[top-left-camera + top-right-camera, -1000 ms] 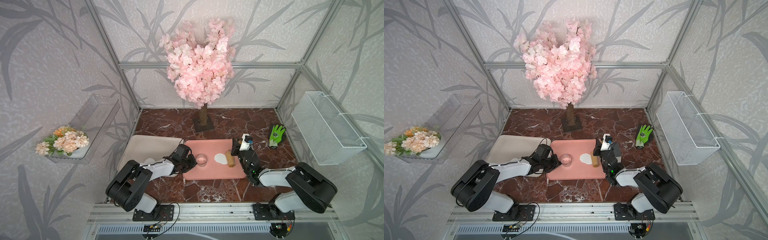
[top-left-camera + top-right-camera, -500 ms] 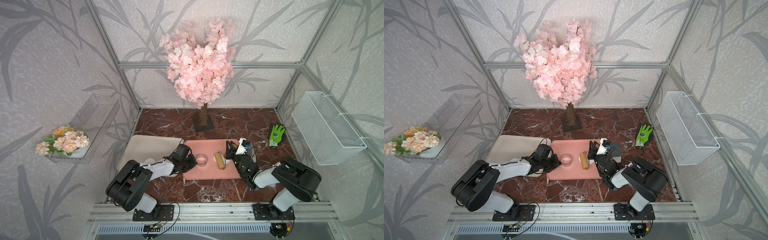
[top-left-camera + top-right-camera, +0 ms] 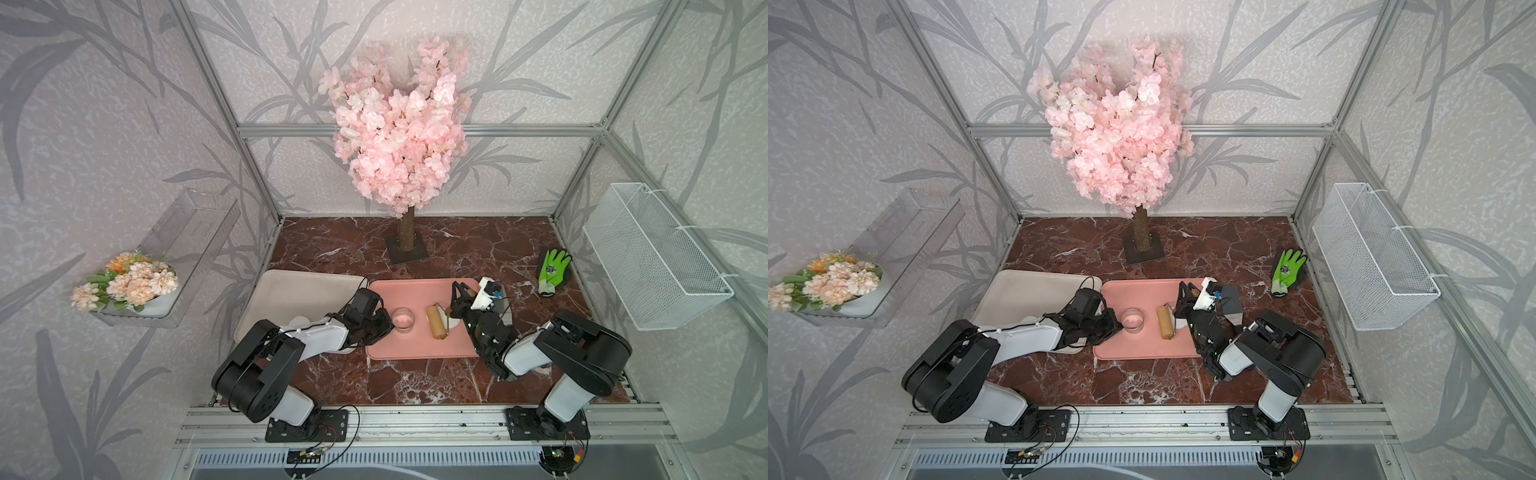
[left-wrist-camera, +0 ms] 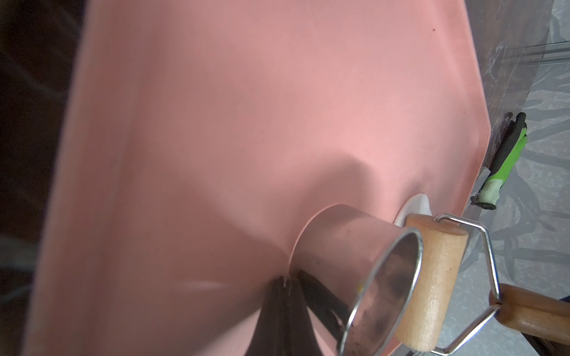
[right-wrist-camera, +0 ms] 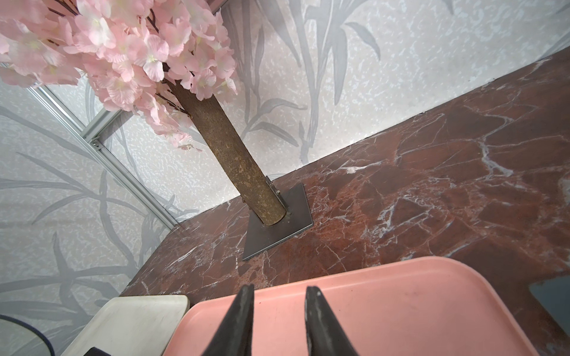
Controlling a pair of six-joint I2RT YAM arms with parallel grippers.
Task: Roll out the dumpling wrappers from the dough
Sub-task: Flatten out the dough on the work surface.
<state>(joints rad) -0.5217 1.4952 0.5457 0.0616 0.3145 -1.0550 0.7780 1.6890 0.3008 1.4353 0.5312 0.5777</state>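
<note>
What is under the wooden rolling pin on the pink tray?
A little white dough peeks out beside the rolling pin on the pink tray. Whatever lies right under it is covered.

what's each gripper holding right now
left gripper: closed, holding nothing
right gripper: closed on the handle of the rolling pin

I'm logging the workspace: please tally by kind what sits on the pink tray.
ring cutter: 1
rolling pin: 1
dough: 1, a white sheet mostly hidden behind the pin
Total: 3
</note>
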